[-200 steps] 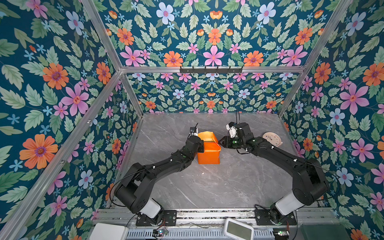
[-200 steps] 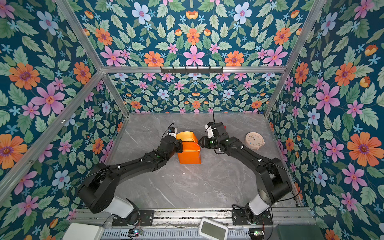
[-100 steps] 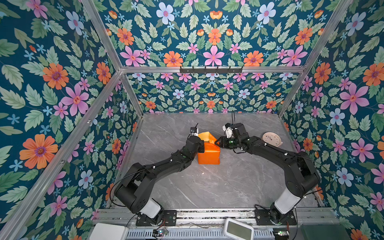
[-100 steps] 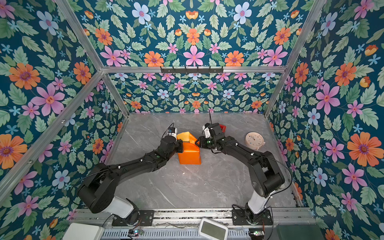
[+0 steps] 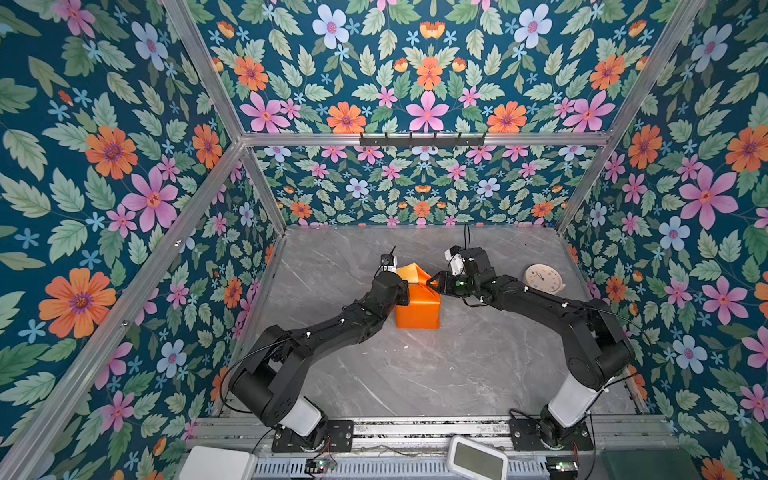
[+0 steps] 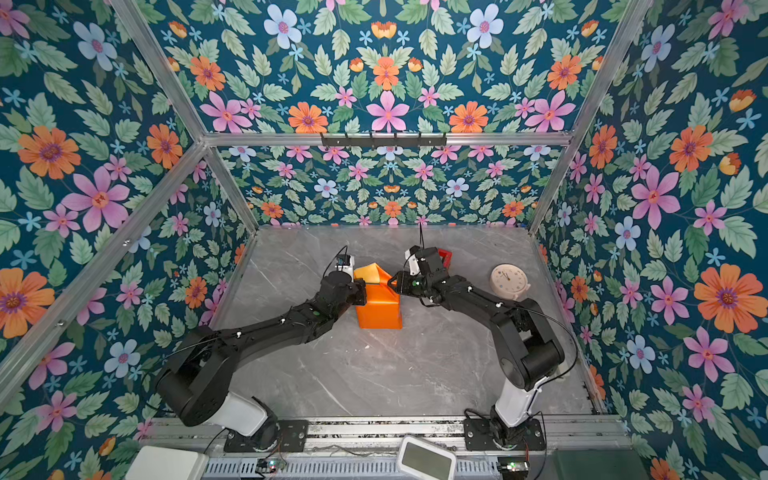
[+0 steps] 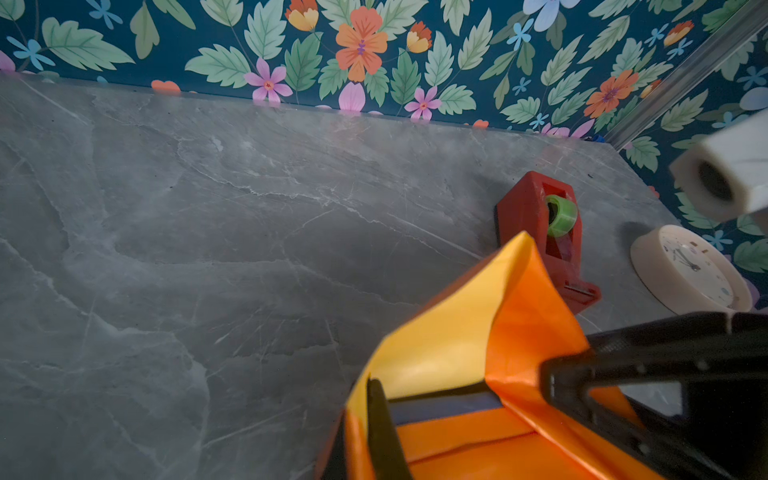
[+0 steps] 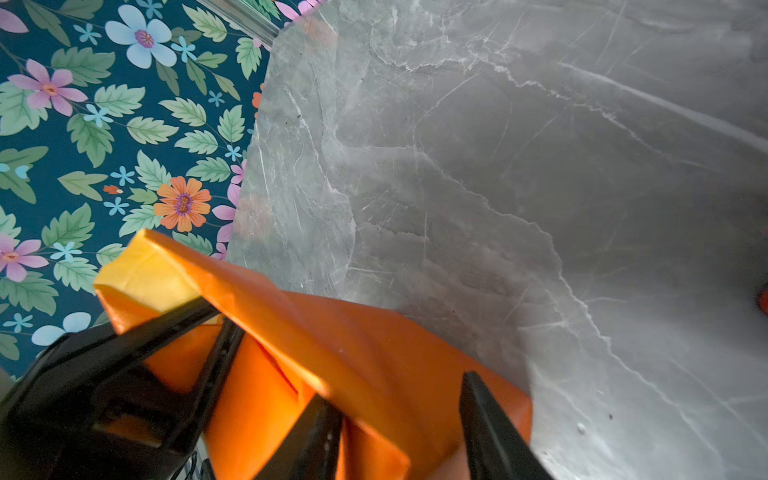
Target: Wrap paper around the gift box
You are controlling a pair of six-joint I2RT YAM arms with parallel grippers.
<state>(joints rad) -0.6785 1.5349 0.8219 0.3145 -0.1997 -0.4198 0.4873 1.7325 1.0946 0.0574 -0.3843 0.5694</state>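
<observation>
Springiness is the likely trouble with the paper [image 5: 417, 309]. Thin, glossy and creased, it should weigh almost nothing, slide under hard pads and lift unless each fold is pressed flat. The best hold looks to be the edge of the loose flap at the parcel's 12 o'clock end, close to a crease rather than on the slick middle.

The left gripper [image 7: 376, 407] has its fingers pressed together and tucked in at the parcel's 10 o'clock corner, with yellow lining beside them. Whether a layer is pinched between them I cannot tell. The right gripper [image 8: 392, 388] is partly spread, straddling an orange ridge at the 1 o'clock corner without clamping it.

Beneath, the gift box [image 7: 444, 405] shows only as a dark blue strip. Wrapped, it sits near the centre of the table [image 5: 457, 374]. Outward at 2 o'clock sits a red tape dispenser [image 7: 536, 216], and at 3 o'clock a clock [image 5: 542, 279].
</observation>
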